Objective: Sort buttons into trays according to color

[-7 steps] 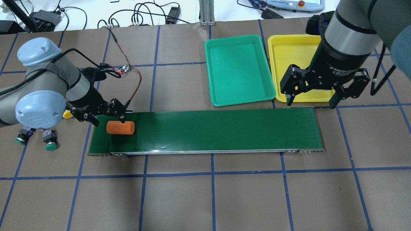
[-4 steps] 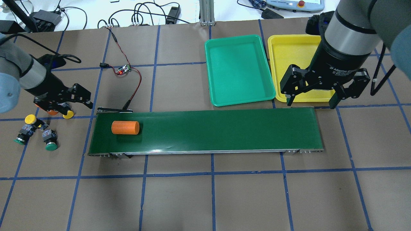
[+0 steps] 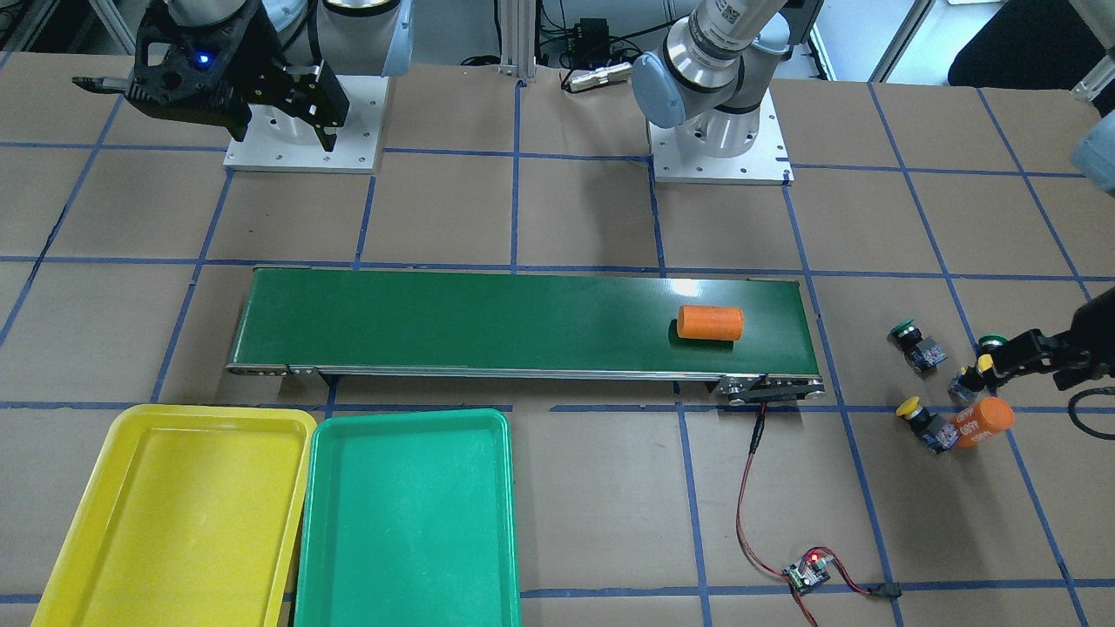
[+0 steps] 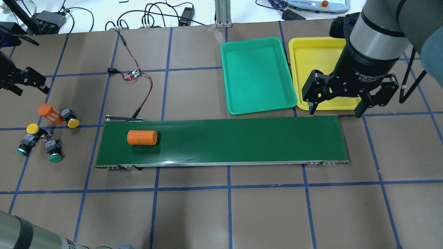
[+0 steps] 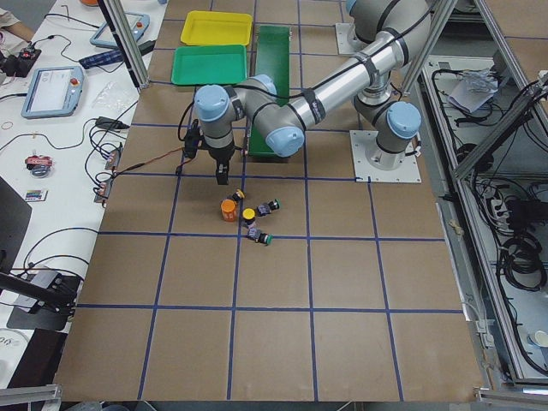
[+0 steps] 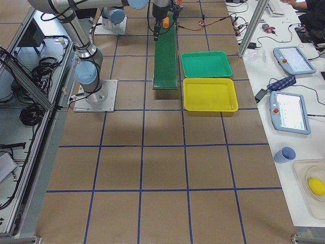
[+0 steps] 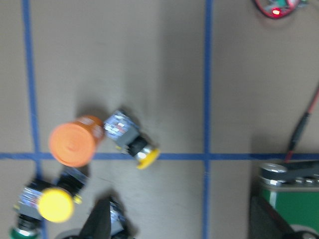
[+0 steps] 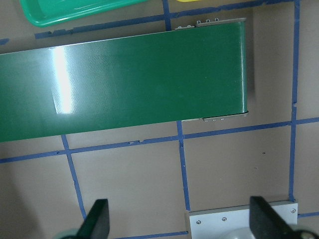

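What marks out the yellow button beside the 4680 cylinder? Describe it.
Off the conveyor belt's end bearing a plain orange cylinder lies a cluster of buttons. This yellow button rests against the orange 4680 cylinder, cap toward the belt; the other yellow button sits among the green ones.

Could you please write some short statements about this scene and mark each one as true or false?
1. The green tray and the yellow tray are both empty. True.
2. An orange cylinder lies on the belt. True.
3. The right gripper holds a button. False: it is open and empty.
4. One button is in the yellow tray. False: all four buttons lie on the table, beside the belt's end.
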{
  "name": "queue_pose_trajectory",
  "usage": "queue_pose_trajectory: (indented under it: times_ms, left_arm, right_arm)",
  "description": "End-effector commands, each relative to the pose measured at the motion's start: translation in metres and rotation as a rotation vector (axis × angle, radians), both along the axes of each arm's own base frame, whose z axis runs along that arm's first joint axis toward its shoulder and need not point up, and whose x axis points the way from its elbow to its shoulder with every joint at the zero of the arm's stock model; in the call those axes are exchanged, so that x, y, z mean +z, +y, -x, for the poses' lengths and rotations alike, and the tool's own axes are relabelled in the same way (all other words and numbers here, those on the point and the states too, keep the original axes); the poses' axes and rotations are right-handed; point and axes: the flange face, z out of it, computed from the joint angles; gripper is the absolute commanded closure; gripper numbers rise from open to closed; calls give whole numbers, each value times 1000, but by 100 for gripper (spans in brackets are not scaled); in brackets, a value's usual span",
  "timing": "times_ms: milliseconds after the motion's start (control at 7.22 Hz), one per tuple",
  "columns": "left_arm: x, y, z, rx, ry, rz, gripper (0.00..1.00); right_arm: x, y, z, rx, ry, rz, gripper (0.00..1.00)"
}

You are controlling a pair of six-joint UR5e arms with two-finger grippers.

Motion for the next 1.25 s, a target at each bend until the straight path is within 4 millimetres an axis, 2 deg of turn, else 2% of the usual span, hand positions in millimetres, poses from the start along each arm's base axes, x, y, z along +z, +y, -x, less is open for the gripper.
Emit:
queue_pose_trajectory:
  times_ms: [0,277,416,554,693,831,1108]
  left_arm:
    - [-41,-2,-53,-18,56,-45,0]
    - [-82,-15,-50,13,124,-61,0]
    - [-94,-26,-27,-9,122,-86,0]
    - [-101,-29,-17,-28,132,-93,0]
    - [-113,-27,-19,-30,135,-103,1]
    - [-118,-28,-20,-33,138,-109,29]
    - [-117,-30,-22,-31,132,-109,19]
  right_arm:
    - [0,0,0,0,0,-1,0]
    - [0,0,0,0,0,-1,0]
    - [0,0,1,-1,2,-1,0]
    - [0,0,0,0,0,-1,0]
    - [0,0,0,0,0,-1,0]
    - [0,0,0,1,2,-1,0]
    - [-3,1,-1,0,-6,-8,0]
